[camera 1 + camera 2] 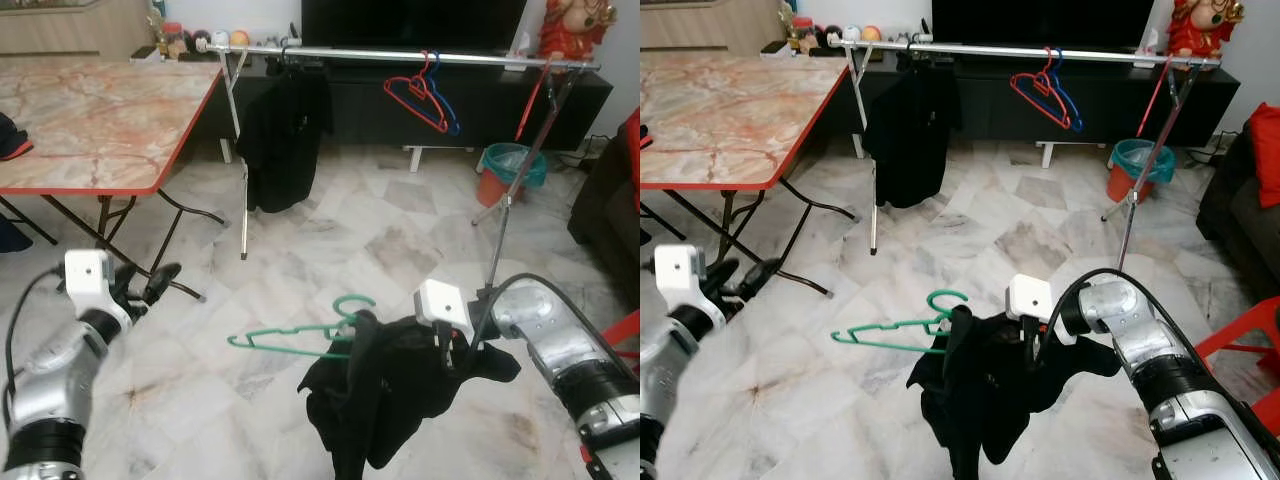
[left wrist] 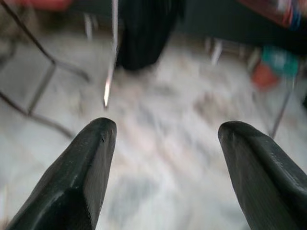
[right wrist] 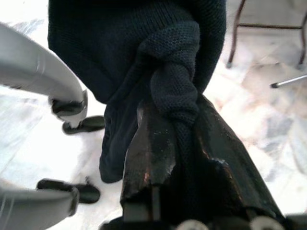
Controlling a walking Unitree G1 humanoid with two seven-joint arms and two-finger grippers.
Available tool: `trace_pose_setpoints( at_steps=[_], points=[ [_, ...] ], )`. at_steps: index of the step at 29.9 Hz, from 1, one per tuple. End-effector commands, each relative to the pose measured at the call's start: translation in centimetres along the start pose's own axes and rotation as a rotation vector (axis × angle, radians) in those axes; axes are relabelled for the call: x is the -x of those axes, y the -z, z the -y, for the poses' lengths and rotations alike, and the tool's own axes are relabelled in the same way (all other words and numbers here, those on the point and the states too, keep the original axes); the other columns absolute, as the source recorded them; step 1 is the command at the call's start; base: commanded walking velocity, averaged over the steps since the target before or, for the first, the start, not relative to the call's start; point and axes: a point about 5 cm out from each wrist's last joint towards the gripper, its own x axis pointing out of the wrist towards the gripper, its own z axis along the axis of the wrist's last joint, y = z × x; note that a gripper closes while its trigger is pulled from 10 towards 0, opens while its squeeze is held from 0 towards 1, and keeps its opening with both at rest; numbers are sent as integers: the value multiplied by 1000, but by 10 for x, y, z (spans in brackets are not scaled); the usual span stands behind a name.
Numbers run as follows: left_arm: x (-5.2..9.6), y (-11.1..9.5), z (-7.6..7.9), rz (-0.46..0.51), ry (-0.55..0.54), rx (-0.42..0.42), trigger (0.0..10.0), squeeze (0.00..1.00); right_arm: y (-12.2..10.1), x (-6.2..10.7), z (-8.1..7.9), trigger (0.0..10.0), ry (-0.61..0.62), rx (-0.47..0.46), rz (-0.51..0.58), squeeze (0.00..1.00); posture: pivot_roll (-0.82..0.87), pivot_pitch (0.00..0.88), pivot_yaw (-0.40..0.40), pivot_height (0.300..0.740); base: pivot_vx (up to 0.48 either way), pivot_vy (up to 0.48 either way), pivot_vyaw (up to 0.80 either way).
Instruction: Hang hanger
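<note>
Right gripper (image 3: 175,139) clamped on black garment (image 1: 390,385), green hanger (image 1: 295,340) poking out to its left. Left gripper (image 2: 165,143) spread wide, empty, above floor (image 1: 400,230).

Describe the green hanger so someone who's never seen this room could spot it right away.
Start at the long silver clothes rail in front of the dark TV cabinet, then look down across the marble floor toward the robot. A black garment hangs bunched from the right tool, and the green hanger pokes out of it. The red hanger and blue hanger hang on the rail; this one doesn't.
</note>
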Motion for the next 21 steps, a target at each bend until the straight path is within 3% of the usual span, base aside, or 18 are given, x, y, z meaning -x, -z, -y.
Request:
trace_pose_setpoints(
  at_steps=[1, 7, 11, 15, 21],
  points=[
    [0, 12, 3, -54, 1, -25, 10000, 0, -12, 6, 11, 0, 56, 35, 34, 0, -48, 0, -15, 740, 0, 0, 0],
    [-1, 32, 7, -120, -27, 23, 10000, 0, -21, 7, 18, 0, 86, 46, 65, 0, -47, 0, -13, 740, 0, 0, 0],
    [-3, 48, 38, -181, 187, 25, 10000, 0, -34, 4, 22, 0, 80, 64, 121, 0, -49, 0, -12, 740, 0, 0, 0],
    [-4, 50, 54, -189, 314, 15, 10000, 0, -44, 1, 24, 0, 85, 64, 176, 0, -45, 0, -12, 740, 0, 0, 0],
    [-7, 45, 63, -156, 372, 5, 10000, 0, -59, -1, 27, 0, 56, 63, 244, 0, -48, 0, -13, 740, 0, 0, 0]
  ],
)
